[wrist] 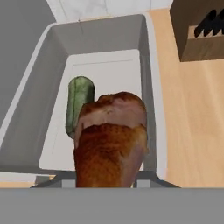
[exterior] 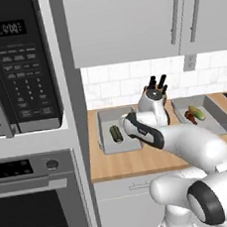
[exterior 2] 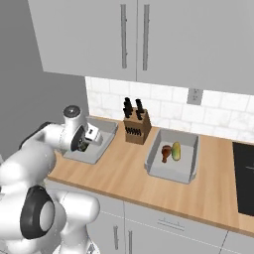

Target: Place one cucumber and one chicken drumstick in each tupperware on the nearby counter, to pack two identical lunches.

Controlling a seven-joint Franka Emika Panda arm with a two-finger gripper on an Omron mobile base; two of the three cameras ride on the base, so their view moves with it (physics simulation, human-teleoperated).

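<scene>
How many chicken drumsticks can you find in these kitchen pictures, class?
2: one drumstick held in the gripper above the left tupperware, one drumstick lying in the right tupperware.

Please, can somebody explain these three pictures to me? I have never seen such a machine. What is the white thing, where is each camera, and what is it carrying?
The white thing is a robot arm in a simulated kitchen. Two pictures come from cameras behind the arm, one on its left, one on its right. The third comes from a camera on its hand, looking along the claw.

On the long light-brown wooden counter stand two grey rectangular tupperware boxes and a brown wooden knife block. The left box holds one green cucumber. The right box already holds a cucumber and a brown chicken drumstick.

The claw is shut on a second brown roasted drumstick and holds it over the left box, beside the cucumber.
</scene>
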